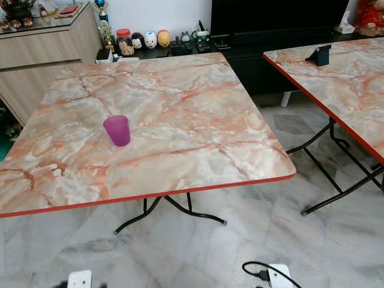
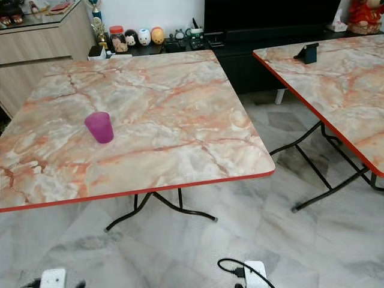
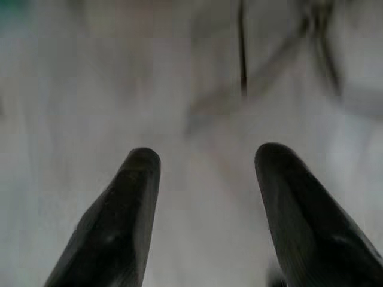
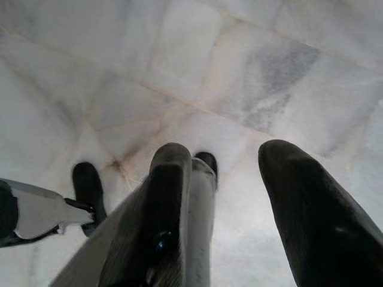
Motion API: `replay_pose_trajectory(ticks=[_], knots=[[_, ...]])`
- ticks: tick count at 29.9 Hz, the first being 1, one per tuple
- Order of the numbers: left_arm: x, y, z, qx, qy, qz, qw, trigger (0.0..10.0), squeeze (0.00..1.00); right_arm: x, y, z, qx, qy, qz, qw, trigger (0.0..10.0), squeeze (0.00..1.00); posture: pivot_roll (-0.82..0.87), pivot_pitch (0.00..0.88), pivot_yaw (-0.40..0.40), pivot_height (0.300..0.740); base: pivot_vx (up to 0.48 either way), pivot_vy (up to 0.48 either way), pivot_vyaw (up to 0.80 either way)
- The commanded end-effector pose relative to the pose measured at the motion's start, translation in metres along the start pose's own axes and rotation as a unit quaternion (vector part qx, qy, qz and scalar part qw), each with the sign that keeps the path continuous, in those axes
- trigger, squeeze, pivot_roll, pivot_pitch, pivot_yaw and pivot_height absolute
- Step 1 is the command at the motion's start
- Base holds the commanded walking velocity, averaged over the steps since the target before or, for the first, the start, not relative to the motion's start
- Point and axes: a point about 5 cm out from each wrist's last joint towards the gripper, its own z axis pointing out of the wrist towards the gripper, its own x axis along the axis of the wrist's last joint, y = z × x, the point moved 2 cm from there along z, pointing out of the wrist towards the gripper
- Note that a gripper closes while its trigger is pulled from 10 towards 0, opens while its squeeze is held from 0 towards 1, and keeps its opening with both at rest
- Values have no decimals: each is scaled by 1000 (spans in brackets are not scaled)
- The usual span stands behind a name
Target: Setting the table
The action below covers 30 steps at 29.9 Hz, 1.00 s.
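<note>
Plainly, both arms hang low over the floor (image 4: 251, 89), well below the table (image 1: 180, 120). The left gripper (image 3: 203, 161) has its fingers spread wide, with nothing between them. The right gripper (image 4: 224, 167) is parted too, a pale leg-like piece standing beyond one finger; I cannot tell what it is. The cup (image 1: 117, 130) stands upright on the table's left part, above and ahead of both sets of fingers, likely nearer the left arm.

Cup (image 1: 117, 130) on table (image 1: 198, 114), left side
</note>
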Motion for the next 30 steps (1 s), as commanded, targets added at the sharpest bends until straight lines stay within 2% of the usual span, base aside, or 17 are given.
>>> replay_pose_trajectory(ticks=[1,2,7,11,14,15,18,19,21,22,24,25,28,29,30], knots=[[30,-5,-1,1,67,1,998,10000,0,1,-1,0,2,3,1,1000,10000,0,-37,0,52,707,0,0,0],[36,-6,-4,2,81,3,997,10000,0,1,-1,0,2,3,0,1000,10000,0,-36,0,52,707,0,0,0],[45,-4,-10,4,94,3,996,10000,0,2,0,0,2,3,-2,1000,10000,0,-28,0,50,707,0,0,0],[55,-1,-31,-1,107,8,994,10000,0,2,1,0,3,2,-3,1000,10000,0,-23,0,47,707,0,0,0],[70,-9,-48,35,121,0,992,10000,0,3,2,0,2,5,-8,1000,10000,0,-6,0,33,707,0,0,0],[70,-9,-48,35,121,0,992,10000,0,3,2,0,2,5,-8,1000,10000,0,-6,0,33,707,0,0,0],[100,-20,-44,78,166,-27,983,10000,0,7,2,1,3,11,-8,1000,10000,0,16,0,16,707,0,0,0],[119,-22,-39,90,190,-46,977,10000,0,9,2,1,3,13,-7,1000,10000,0,17,0,14,707,0,0,0],[138,-20,-29,83,212,-48,972,10000,0,10,2,1,5,14,-10,1000,10000,0,15,0,16,707,0,0,0],[156,-17,-20,76,230,-52,969,10000,0,11,1,1,8,17,-10,1000,10000,0,10,0,18,707,0,0,0],[171,-15,-15,72,244,-60,965,10000,0,12,1,1,9,19,-9,1000,10000,0,-1,0,21,707,0,0,0],[171,-15,-15,72,244,-60,965,10000,0,12,1,1,9,19,-9,1000,10000,0,-1,0,21,707,0,0,0],[208,-3,-7,48,288,-64,954,10000,0,13,0,1,10,21,-3,1000,10000,0,-19,0,28,707,0,0,0],[216,0,-6,41,300,-65,951,10000,0,13,0,1,10,21,-2,1000,10000,0,-23,0,30,707,0,0,0],[216,0,-6,41,300,-65,951,10000,0,13,0,1,10,21,-2,1000,10000,0,-23,0,30,707,0,0,0]])
